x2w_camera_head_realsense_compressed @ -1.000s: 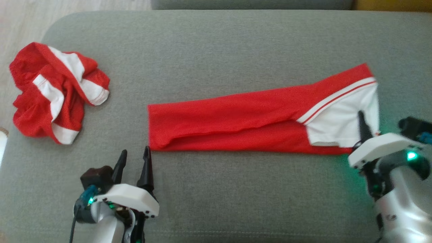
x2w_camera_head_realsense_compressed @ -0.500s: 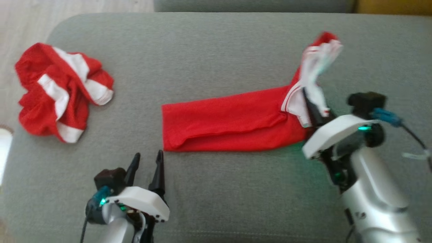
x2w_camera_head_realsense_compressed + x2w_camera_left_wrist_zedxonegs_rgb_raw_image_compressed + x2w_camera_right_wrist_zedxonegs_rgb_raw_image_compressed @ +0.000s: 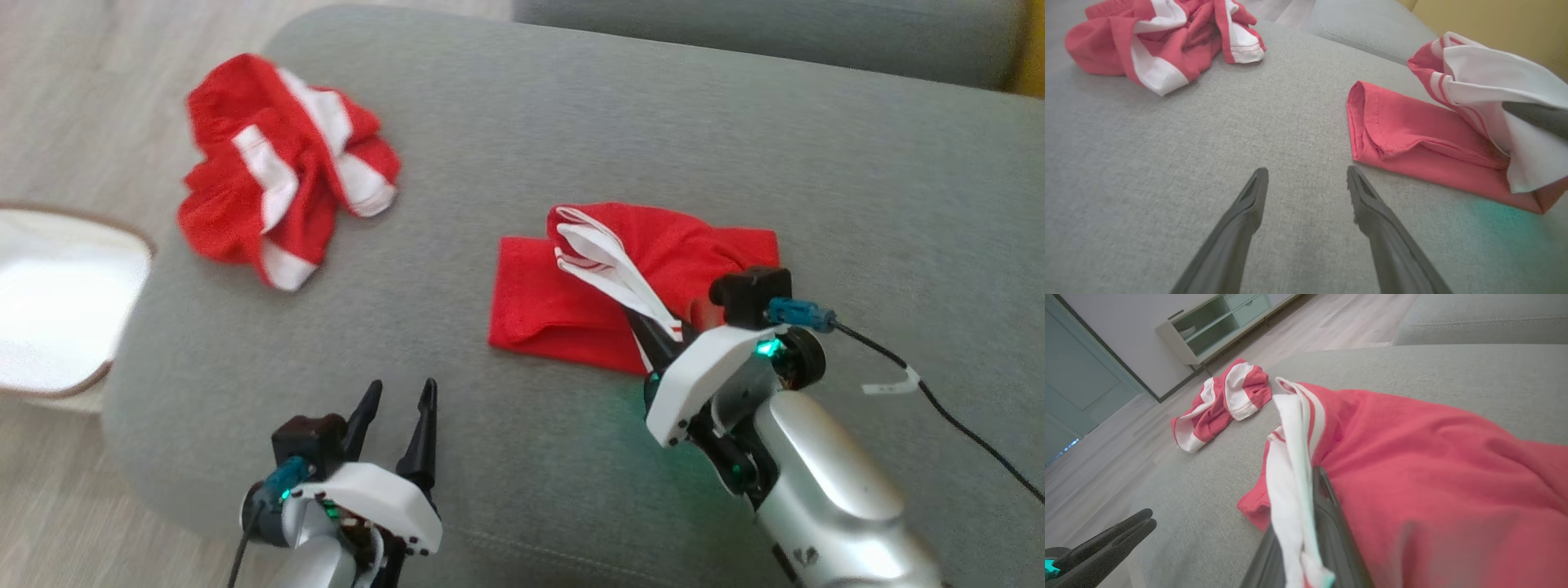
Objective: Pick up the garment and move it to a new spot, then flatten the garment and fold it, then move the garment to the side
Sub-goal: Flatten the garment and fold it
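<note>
Nearest, the left gripper [image 3: 402,390] hovers over the grey sofa cushion [image 3: 531,474], jaws apart and empty. Just beyond, to its right, the right gripper [image 3: 647,328] has its jaws clamped on the white-striped end of the red garment [image 3: 710,245] — that end is lifted and doubled over the flat half lying mid-cushion. Farther left lies a crumpled red-and-white cloth [image 3: 269,171].

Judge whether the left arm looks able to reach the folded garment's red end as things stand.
Probably yes: the left gripper is open and points close to the red end of the folded garment, with bare sofa cushion between them. The right gripper holds its white end.
</note>
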